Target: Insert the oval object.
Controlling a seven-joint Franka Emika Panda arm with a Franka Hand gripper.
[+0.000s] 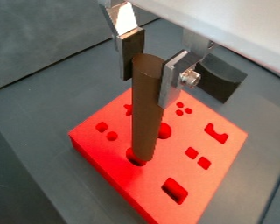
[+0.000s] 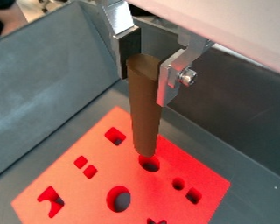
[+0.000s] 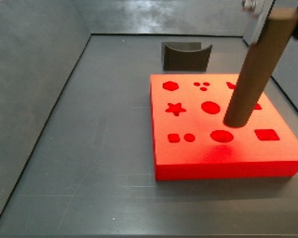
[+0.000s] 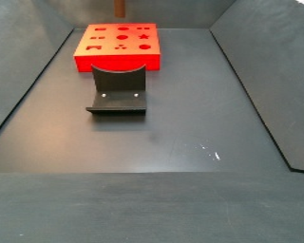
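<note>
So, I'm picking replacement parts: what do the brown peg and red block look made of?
The long brown matte peg, gripped in the end effector over the block, looks like wood or plastic, without shine. The flat red holed block looks like smooth plastic, evenly coloured.

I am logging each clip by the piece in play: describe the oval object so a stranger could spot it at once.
Find the red block with cut-out holes on the dark floor. Above it, the gripper has its jaws shut on a tall brown peg, the oval object, whose lower end hangs clear of the block. Unlike the low dark grey curved block nearby, it is a long, plain rod.
</note>
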